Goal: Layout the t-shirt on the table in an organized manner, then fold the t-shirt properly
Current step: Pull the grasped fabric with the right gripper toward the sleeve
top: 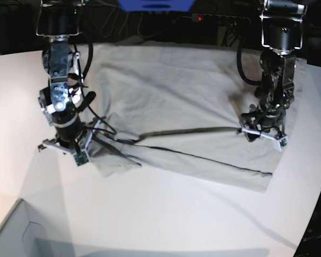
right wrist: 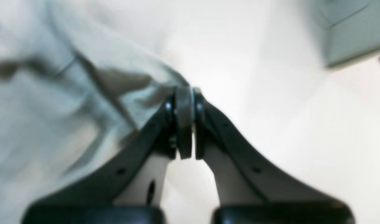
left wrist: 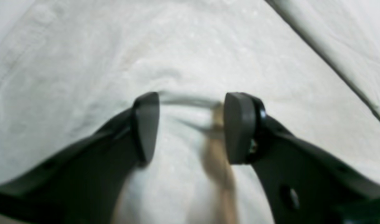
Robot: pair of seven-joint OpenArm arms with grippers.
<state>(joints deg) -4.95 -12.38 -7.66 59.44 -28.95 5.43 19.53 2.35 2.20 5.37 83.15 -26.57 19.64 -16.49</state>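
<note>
Lay spread over the far half of the white desk [top: 150, 214] — the t-shirt [top: 171, 91], light grey-beige, mostly flat but with a long dark crease running across its near portion and a bunched, rumpled corner toward the base view's left. Looked soft and limp, judged light enough to lift by a pinch yet sure to sag and drag wherever unsupported; not fragile, but likely to slide over the smooth desk if pulled flat rather than raised. Seemed best taken at an edge or corner, through hem or seam where the cloth doubles and gives more to bite on, rather than in the open middle where only a single loose layer would gather. Stood at the rumpled corner with jaws pressed together — the right gripper [right wrist: 184, 93], its pads meeting at the very edge of a crumpled fold; appeared pinched on that edge of cloth, though blur in the right wrist view left the thickness of the caught layer unclear. Hovered low over the opposite side of the shirt with jaws parted to a moderate gap and a raised fold line of the fabric between them — the left gripper [left wrist: 190, 124]. Judged still in the laying-out stage: crease and bunched corner not yet smoothed, no fold begun. Showed at the near left corner of the base view, well apart from the shirt, a grey box [top: 10, 235].
</note>
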